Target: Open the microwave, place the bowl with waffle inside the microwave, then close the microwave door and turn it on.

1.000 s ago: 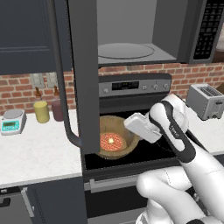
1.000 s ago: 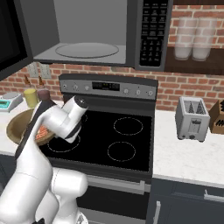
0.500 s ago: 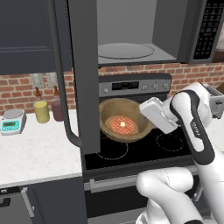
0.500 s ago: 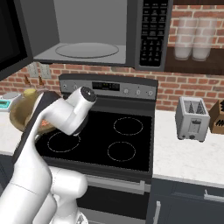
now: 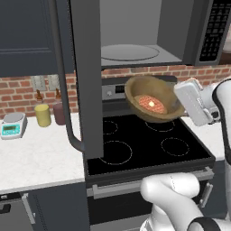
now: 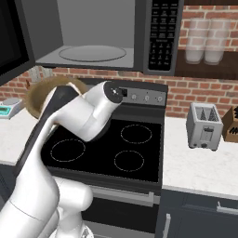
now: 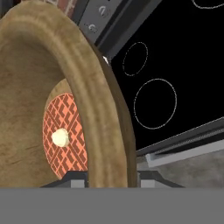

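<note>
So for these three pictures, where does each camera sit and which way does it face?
Left base view: behind-left of the arm, facing the stove and the open microwave; white arm lower right.
Right base view: behind-right, same stove and microwave; arm lower left.
Hand view: along the gripper clamping the bowl rim, waffle inside.
All three share the bowl.

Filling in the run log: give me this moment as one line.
phase: carry to microwave | door: open | hand: shut on bowl rim | waffle: in bowl | bowl: above stove, below cavity
</note>
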### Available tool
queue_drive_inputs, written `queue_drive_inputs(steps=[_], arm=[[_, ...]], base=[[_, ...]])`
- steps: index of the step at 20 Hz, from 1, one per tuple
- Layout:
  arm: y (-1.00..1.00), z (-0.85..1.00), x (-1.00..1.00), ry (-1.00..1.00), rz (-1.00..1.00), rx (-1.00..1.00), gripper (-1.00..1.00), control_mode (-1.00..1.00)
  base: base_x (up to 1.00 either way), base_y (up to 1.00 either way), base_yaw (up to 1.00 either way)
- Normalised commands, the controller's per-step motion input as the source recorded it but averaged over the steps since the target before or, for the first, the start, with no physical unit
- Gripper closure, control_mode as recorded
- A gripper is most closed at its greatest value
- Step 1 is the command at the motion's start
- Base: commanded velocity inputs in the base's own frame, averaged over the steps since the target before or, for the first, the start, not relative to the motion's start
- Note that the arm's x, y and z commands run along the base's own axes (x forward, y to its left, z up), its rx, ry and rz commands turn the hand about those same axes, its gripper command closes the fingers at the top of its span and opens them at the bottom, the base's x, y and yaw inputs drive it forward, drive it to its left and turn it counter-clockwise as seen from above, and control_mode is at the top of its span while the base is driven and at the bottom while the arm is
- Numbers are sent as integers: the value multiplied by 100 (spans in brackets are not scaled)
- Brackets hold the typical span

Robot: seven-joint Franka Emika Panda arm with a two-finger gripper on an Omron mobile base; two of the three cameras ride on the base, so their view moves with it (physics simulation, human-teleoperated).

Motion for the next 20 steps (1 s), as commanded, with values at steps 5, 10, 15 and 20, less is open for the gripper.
queue_drive_inputs(steps=[5,10,15,20], arm=[[-35,83,-26,0,-8,0,100,-100],[-2,86,-12,0,-4,0,100,-100],[2,61,7,0,-6,-2,100,-100],[17,16,72,0,-14,-5,100,-100]], base=[[0,0,0],[0,0,0],[0,0,0],[0,0,0]])
